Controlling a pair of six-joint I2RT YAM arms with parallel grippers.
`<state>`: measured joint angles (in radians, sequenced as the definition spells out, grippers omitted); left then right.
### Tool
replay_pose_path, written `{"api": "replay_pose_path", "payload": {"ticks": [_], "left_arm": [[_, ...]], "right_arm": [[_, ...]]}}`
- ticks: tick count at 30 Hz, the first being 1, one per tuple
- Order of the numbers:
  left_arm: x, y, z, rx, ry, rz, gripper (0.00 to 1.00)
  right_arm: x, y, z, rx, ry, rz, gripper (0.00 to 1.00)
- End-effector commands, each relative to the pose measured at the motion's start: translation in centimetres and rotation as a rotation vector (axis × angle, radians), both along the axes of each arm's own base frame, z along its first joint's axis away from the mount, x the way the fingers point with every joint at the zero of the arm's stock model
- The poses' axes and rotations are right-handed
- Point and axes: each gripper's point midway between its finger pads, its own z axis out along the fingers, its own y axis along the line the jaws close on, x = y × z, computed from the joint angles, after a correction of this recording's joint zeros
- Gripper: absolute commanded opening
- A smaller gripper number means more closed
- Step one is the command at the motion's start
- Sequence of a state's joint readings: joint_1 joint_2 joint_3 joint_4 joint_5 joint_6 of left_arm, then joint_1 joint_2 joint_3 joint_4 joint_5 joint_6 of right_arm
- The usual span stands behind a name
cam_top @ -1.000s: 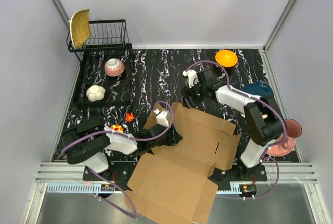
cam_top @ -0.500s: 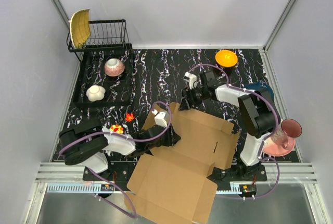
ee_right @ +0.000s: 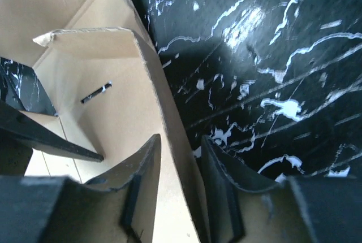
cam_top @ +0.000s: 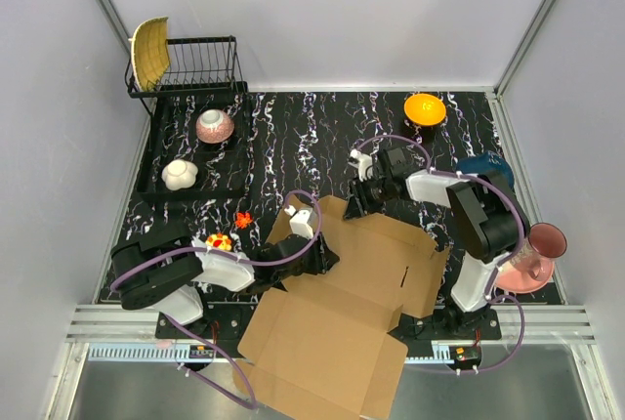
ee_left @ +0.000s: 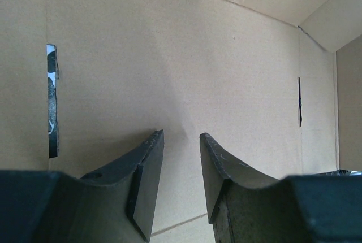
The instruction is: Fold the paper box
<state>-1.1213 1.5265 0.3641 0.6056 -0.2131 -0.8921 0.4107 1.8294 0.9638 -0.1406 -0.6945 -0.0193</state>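
The paper box is a big brown cardboard sheet, partly unfolded, lying at the near middle of the table with its flaps spread. My left gripper rests at the box's left side. In the left wrist view its fingers stand apart over a flat cardboard panel, with nothing between them. My right gripper is at the box's far edge. In the right wrist view it is closing around a raised cardboard wall, one finger inside the box and one outside.
A black tray at the back left holds a pink bowl and a white bowl, behind it a wire rack. An orange bowl, a blue object and a pink dish stand on the right. Small red toys lie left of the box.
My right gripper has moved down to the box's far edge and is closing its fingers around the raised wall. The left arm and the box have stayed put.
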Motion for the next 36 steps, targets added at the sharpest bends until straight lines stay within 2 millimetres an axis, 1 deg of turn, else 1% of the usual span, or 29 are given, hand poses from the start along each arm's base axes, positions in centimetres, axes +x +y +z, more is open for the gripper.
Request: {"api": "replay_pose_path", "payload": {"ticks": [1, 2, 4, 5, 7, 8, 9, 11, 12, 14, 15, 16, 18, 19, 20, 21, 22, 23, 24, 25, 26, 27, 28, 31, 32, 33, 34, 35, 36], "left_arm": [[-1.3, 4.8, -5.2, 0.239, 0.066, 0.026, 0.4], [-1.2, 4.7, -5.1, 0.237, 0.064, 0.025, 0.4], [-1.1, 4.5, -4.8, 0.236, 0.057, 0.024, 0.4], [-1.0, 4.4, -4.6, 0.233, 0.051, 0.025, 0.4], [-0.6, 4.4, -3.9, 0.229, 0.033, 0.033, 0.4], [-0.4, 4.3, -3.6, 0.228, 0.022, 0.036, 0.4], [-0.3, 4.3, -3.4, 0.233, 0.015, 0.037, 0.4], [0.1, 4.1, -2.3, 0.228, -0.016, 0.034, 0.4], [0.3, 3.8, -1.7, 0.23, -0.025, 0.031, 0.42], [0.9, 3.4, 0.4, 0.208, -0.067, 0.028, 0.45], [1.2, 3.5, 1.3, 0.222, -0.088, 0.029, 0.5], [1.5, 3.2, 3.5, 0.181, -0.121, 0.034, 0.52], [2.2, 3.6, 6.1, 0.185, -0.172, 0.053, 0.56], [2.4, 3.8, 8.7, 0.141, -0.21, 0.066, 0.59], [2.7, 4.1, 10.0, 0.135, -0.234, 0.078, 0.61], [3.2, 4.7, 11.6, 0.148, -0.269, 0.102, 0.62], [3.3, 5.4, 13.5, 0.124, -0.297, 0.122, 0.65], [3.7, 5.8, 15.4, 0.109, -0.322, 0.146, 0.66], [4.0, 6.9, 15.9, 0.143, -0.338, 0.172, 0.67], [4.1, 7.7, 17.4, 0.118, -0.36, 0.196, 0.68], [4.5, 8.4, 18.5, 0.109, -0.375, 0.226, 0.69], [4.7, 9.2, 18.8, 0.122, -0.382, 0.245, 0.69], [4.9, 9.9, 19.7, 0.102, -0.398, 0.263, 0.69], [5.9, 11.6, 20.0, 0.116, -0.417, 0.313, 0.71], [6.7, 12.5, 19.8, 0.125, -0.411, 0.348, 0.73], [6.9, 12.5, 19.4, 0.129, -0.392, 0.343, 0.73], [7.3, 12.7, 19.1, 0.133, -0.382, 0.353, 0.74], [8.1, 13.6, 18.8, 0.141, -0.366, 0.388, 0.75], [8.6, 13.5, 18.1, 0.143, -0.338, 0.391, 0.79]], "right_arm": [[-0.3, 0.6, 2.2, -0.006, -0.079, 0.003, 0.37], [-0.1, 0.5, 2.7, -0.03, -0.11, -0.009, 0.33], [0.3, 0.3, 3.5, -0.046, -0.146, -0.026, 0.29], [0.8, 0.0, 4.3, -0.067, -0.191, -0.051, 0.25], [1.1, -0.3, 4.8, -0.106, -0.24, -0.07, 0.21], [1.2, -0.4, 5.4, -0.116, -0.265, -0.076, 0.21], [1.0, -0.1, 5.6, -0.126, -0.283, -0.068, 0.17], [1.2, -0.3, 5.8, -0.173, -0.322, -0.082, 0.14], [1.3, -0.3, 5.8, -0.19, -0.337, -0.088, 0.11], [1.3, -0.3, 5.5, -0.253, -0.384, -0.097, 0.1], [1.5, -0.6, 5.3, -0.282, -0.409, -0.114, 0.08], [1.7, -0.9, 4.8, -0.323, -0.442, -0.128, 0.07], [2.1, -1.4, 4.8, -0.36, -0.49, -0.16, 0.05], [2.8, -1.9, 5.0, -0.391, -0.529, -0.198, 0.03], [3.1, -2.0, 5.5, -0.395, -0.557, -0.212, 0.02], [3.3, -2.1, 5.8, -0.399, -0.588, -0.225, 0.0], [3.8, -2.5, 6.0, -0.418, -0.636, -0.235, 0.0], [4.0, -2.3, 6.9, -0.401, -0.679, -0.241, 0.0], [4.1, -2.3, 7.2, -0.402, -0.703, -0.242, 0.0], [4.4, -2.6, 7.5, -0.41, -0.74, -0.248, 0.0], [4.5, -2.6, 8.3, -0.398, -0.769, -0.254, 0.0], [4.8, -2.5, 8.9, -0.384, -0.81, -0.257, 0.0], [4.5, -2.5, 8.7, -0.378, -0.82, -0.24, 0.0], [4.7, -2.0, 9.8, -0.356, -0.912, -0.201, 0.0], [4.6, -1.8, 9.8, -0.355, -0.94, -0.175, 0.0], [4.9, -1.6, 10.2, -0.362, -1.006, -0.148, 0.0], [5.2, -1.8, 10.5, -0.378, -1.033, -0.154, 0.0], [5.4, -1.9, 10.5, -0.387, -1.051, -0.145, 0.0], [5.8, -1.8, 11.0, -0.396, -1.1, -0.137, 0.0]]}}
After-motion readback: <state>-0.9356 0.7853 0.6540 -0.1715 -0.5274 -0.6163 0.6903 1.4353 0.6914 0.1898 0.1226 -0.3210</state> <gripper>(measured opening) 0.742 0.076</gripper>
